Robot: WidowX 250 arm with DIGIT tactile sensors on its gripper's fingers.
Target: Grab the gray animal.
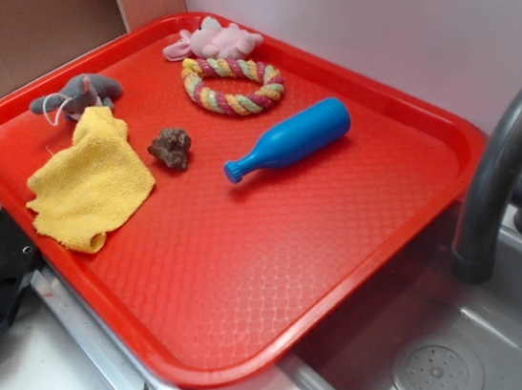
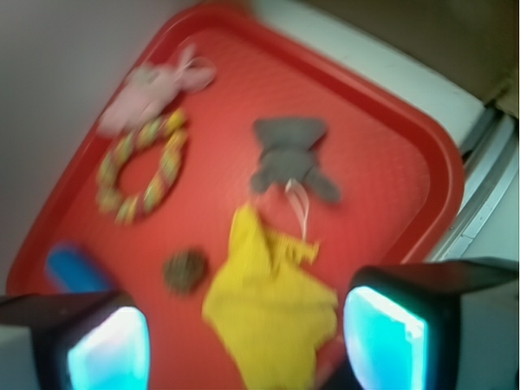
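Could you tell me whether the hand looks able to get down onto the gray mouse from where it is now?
Probably yes: the hand is open, nothing covers the gray mouse, though the yellow cloth overlaps its tail.

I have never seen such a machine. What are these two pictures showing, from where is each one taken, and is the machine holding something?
These are two views of one robot arm's workspace. The exterior picture looks from the side at a red tray beside a gray sink. The wrist picture comes from a camera on the arm itself, looking down; it is blurred. The two dark blocks with bright blue faces at its bottom are the fingers of the gripper, standing apart with nothing between them, so nothing is held.

On the tray lie a gray plush mouse, which the arm should grab, a yellow cloth, a brown lump, a blue bottle, a rope ring and a pink plush animal.
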